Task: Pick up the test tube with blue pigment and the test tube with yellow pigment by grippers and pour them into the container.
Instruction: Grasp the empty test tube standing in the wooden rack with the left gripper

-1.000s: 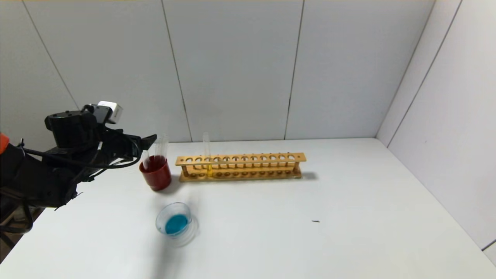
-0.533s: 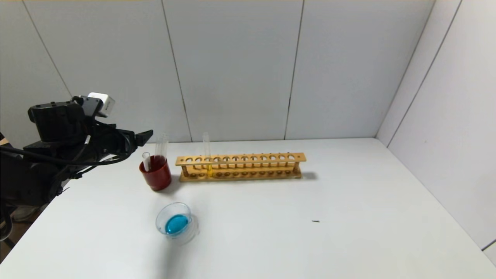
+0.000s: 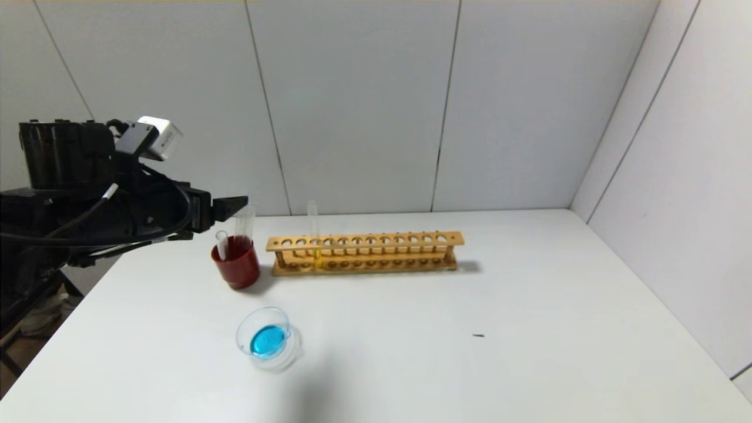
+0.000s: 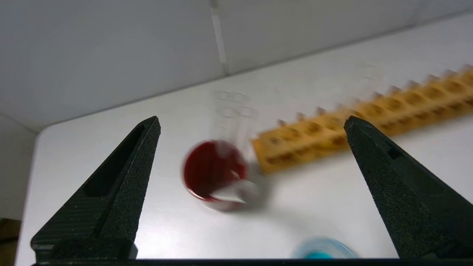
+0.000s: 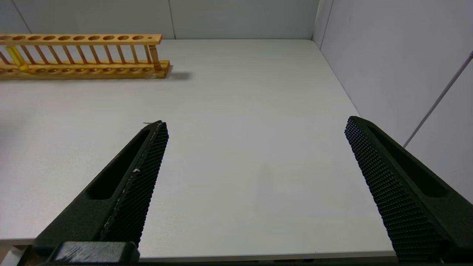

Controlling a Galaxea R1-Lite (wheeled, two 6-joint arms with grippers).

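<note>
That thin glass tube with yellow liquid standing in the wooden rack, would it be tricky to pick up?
Probably. The slim clear glass tube with yellow liquid looks smooth, so likely slippery and breakable if squeezed. It holds little liquid, so probably light. Laid down, its round shape would likely roll.

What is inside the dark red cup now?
At least three clear tubes stand in the red cup, one short, the others taller. The cup wall hides their lower ends.

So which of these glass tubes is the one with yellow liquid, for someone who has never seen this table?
Find the long wooden rack standing near the back of the white table. The test tube with yellow pigment stands upright in a hole near the rack's left end, close to the dark red cup. It is the only tube in the rack; the cup's tubes look colourless.
</note>
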